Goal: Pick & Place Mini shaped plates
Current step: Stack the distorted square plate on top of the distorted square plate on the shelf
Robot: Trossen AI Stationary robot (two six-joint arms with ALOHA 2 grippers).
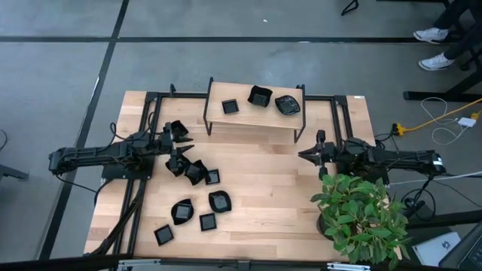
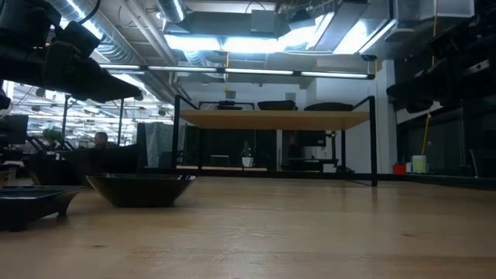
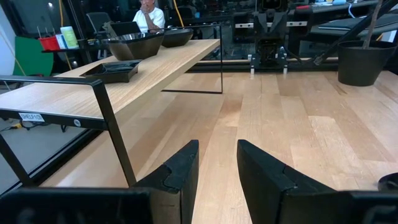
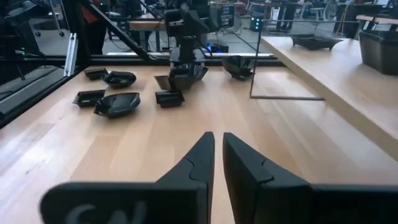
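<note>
Several mini black plates lie loose on the table's left half, among them a rounded one, a square one and one near the front edge. They also show in the right wrist view. Three more plates rest on the wooden shelf at the far middle. My left gripper is open and empty, level above the plate cluster; nothing lies between its fingers. My right gripper is shut and empty, right of the shelf, pointing toward the table's left.
The shelf's black metal legs stand close to my left gripper. A potted plant stands at the near right corner. Bare wood lies between the two grippers. A person sits in the room beyond the table.
</note>
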